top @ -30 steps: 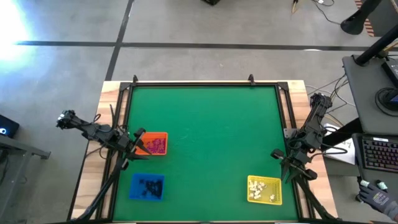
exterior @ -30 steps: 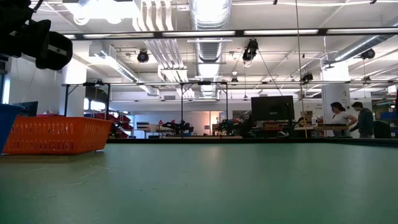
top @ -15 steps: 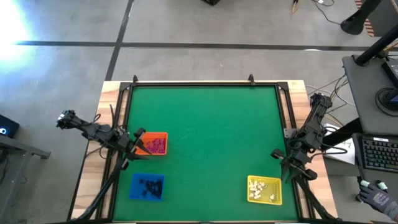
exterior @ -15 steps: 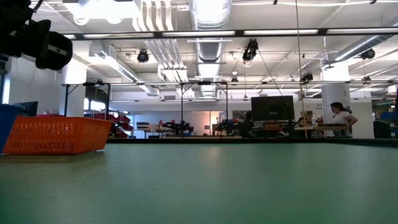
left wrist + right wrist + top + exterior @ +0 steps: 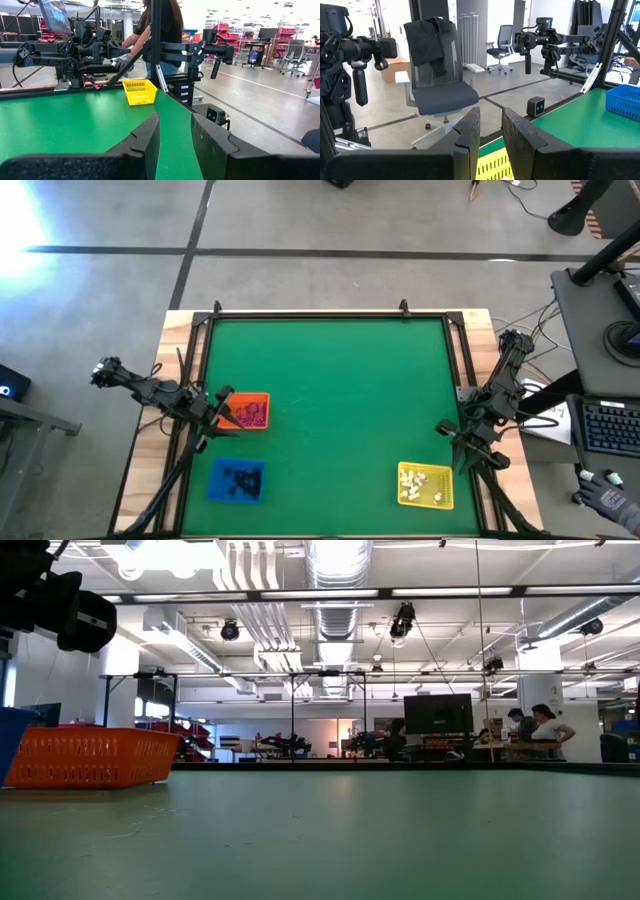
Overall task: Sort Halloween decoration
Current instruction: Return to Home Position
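I am done with picking, I think, so both arms sit at the sides of the green table (image 5: 330, 370), out of the way; my left pincer (image 5: 175, 119) is at the 9 o'clock edge, just beside the orange tray (image 5: 248, 396); my right pincer (image 5: 491, 113) is at the 3 o'clock edge, near the yellow tray (image 5: 402, 485) but not touching it; each pincer has only a thin gap between its two fingers and holds nothing; I judge they rest like this because no loose piece is left on the green for them to grab.

The Halloween decoration (image 5: 252, 414) is all inside the trays, one colour to each, which is how a sorted table should look; the pinkish-purple bits lie in the orange tray at 9 o'clock; the black bits (image 5: 238, 478) lie in the blue tray (image 5: 214, 480) at 8 o'clock; the white bits (image 5: 422, 483) lie in the yellow tray at 4 o'clock.

The pieces are tiny, much smaller than my fingers; they lie in little heaps, some on top of others; from above they look like specks, so I cannot tell what shape each one is; the middle of the table shows only green.
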